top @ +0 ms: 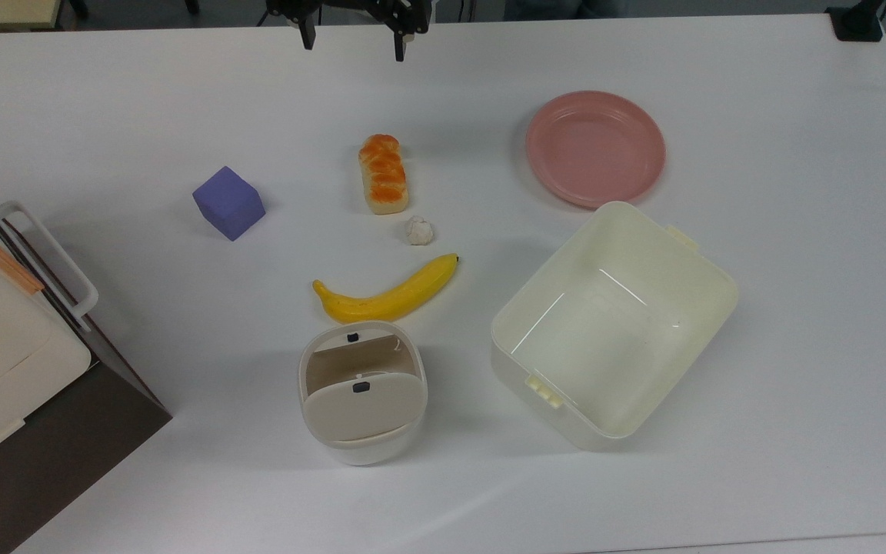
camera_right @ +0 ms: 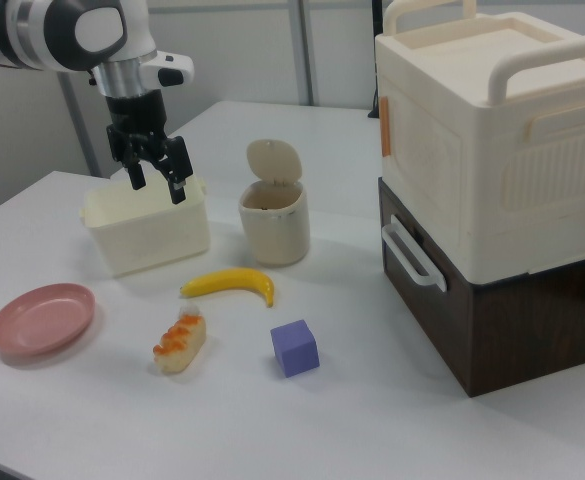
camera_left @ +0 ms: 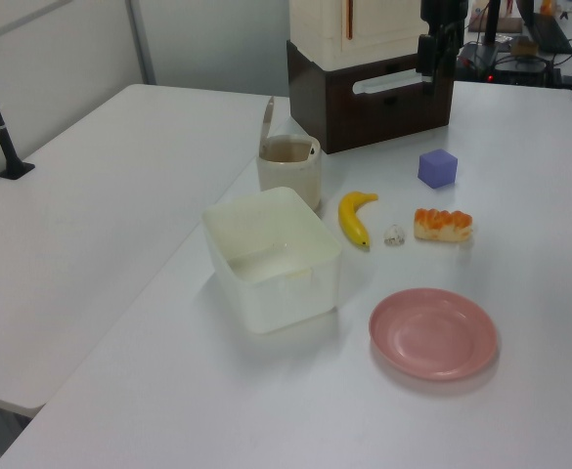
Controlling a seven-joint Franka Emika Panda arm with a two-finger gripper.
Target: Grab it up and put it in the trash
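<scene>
Small crumpled white paper wad (top: 419,230) lies on the white table (top: 758,477), between the orange-topped bread loaf (top: 383,174) and the yellow banana (top: 386,295), near both, touching neither. Black two-finger gripper (top: 352,37) hangs well apart from the wad at the table's far edge in the top view, fingers spread wide, gripping nothing. Small rounded white bin with beige swing lid (top: 362,392) stands just past the banana from the wad, lid tilted up. Beside the banana: cream rectangular tub (top: 614,323), pink round plate (top: 595,158), purple cube (top: 228,202). Left view shows the wad (camera_left: 394,234) beside the loaf. Right view shows the cream handled box on a dark brown base (camera_right: 492,180), grey wall panels behind.
</scene>
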